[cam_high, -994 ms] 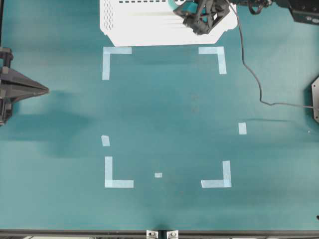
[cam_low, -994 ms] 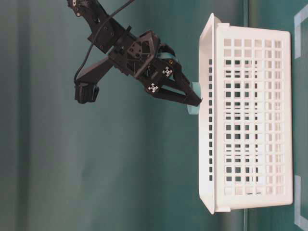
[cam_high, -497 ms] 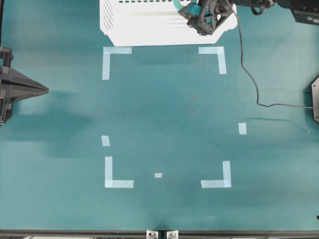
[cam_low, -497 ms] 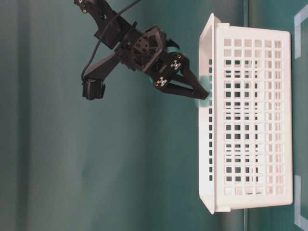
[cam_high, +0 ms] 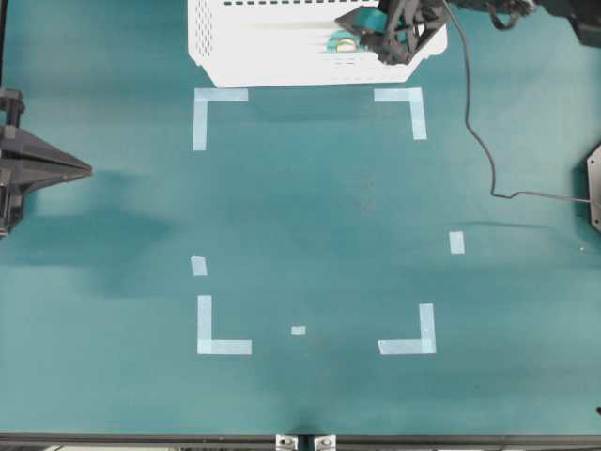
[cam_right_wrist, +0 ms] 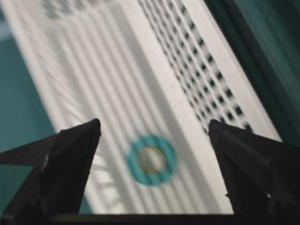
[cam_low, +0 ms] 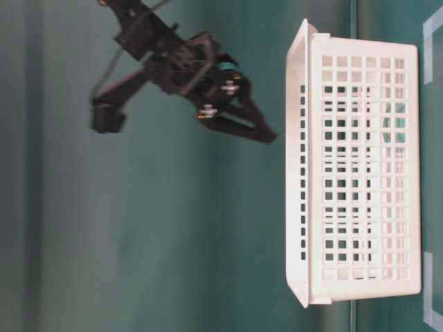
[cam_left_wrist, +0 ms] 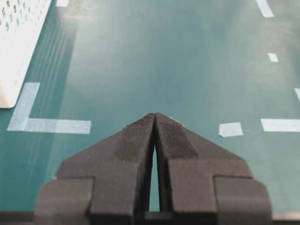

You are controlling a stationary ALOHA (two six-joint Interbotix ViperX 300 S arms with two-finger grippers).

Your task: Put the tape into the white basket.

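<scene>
You are at the release: the tape (cam_right_wrist: 152, 160) lies flat on the floor of the white basket (cam_high: 254, 56), your right hand (cam_right_wrist: 152, 140) hangs above it with fingers spread and empty, so next lift clear of the rim.

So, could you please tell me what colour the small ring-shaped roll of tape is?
Turquoise, with a pale inner core; the small ring-shaped roll of tape shows best in the right wrist view.

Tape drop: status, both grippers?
Right gripper open, empty, above the white basket. Left gripper shut, parked over bare table. Tape lying flat on basket floor. Nothing in the way.
</scene>
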